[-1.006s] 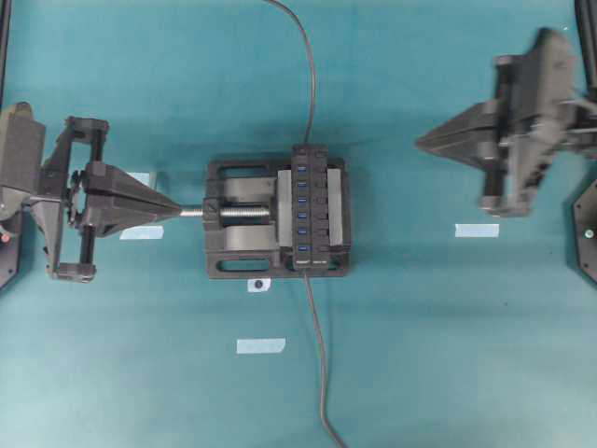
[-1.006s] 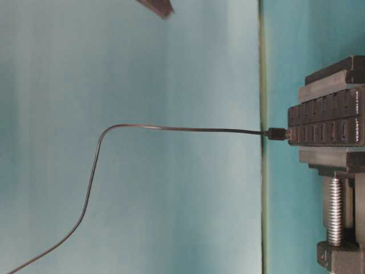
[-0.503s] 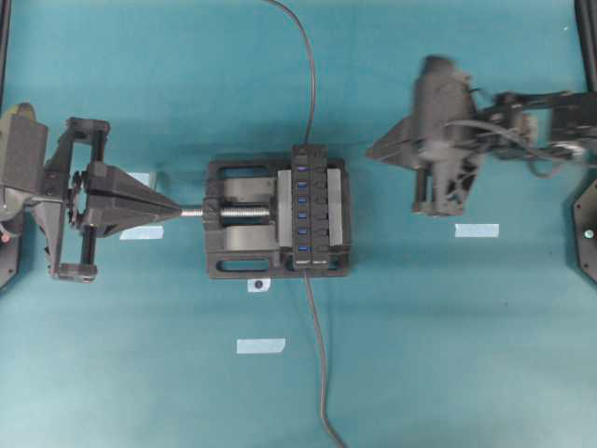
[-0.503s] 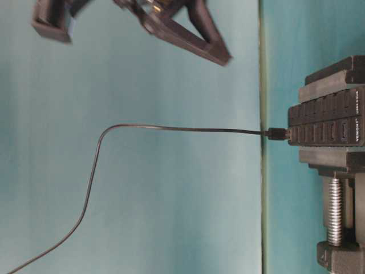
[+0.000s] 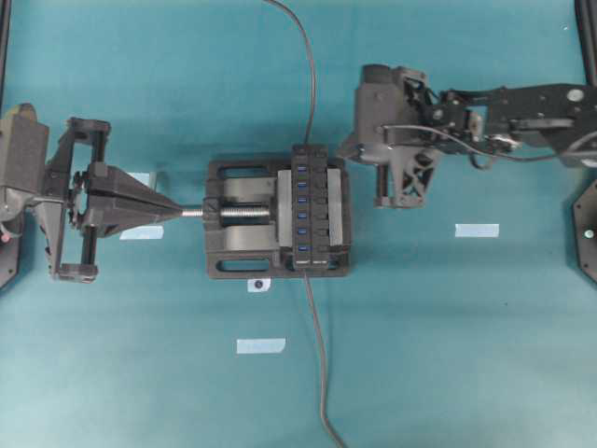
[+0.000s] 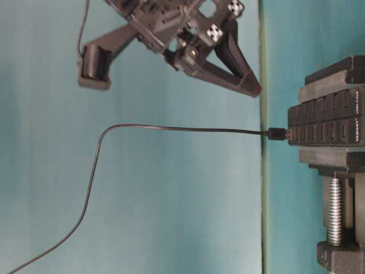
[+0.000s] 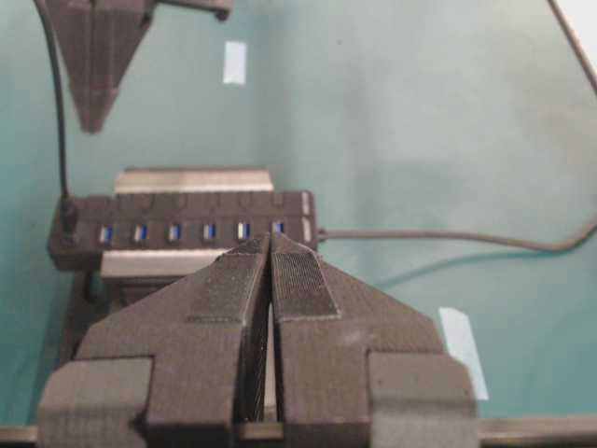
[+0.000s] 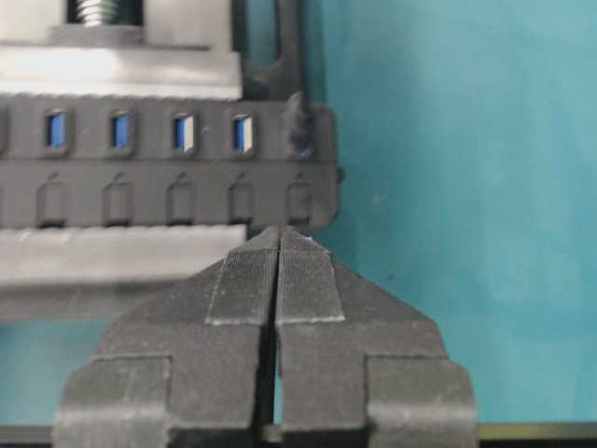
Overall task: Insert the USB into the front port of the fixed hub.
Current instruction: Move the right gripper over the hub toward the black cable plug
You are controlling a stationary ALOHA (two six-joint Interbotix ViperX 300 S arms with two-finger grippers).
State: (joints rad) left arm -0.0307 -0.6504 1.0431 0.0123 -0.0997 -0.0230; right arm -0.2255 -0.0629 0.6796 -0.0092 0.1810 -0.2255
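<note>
Risk is a collision — the right gripper (image 5: 347,147), clenched and empty, hangs near the fixed hub (image 5: 312,207) in the vise (image 5: 233,229). The USB (image 6: 277,134) sits at the hub's end; the left gripper (image 5: 173,209) is clenched too.

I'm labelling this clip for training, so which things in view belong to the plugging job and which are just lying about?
Part of the job:
- hub, clamped in the vise
- USB, at the hub's end
- right gripper, fingers shut, empty, near the hub
- left gripper, fingers shut, at the vise screw

Lying about:
- vise, only holds the hub
- tape strips
</note>
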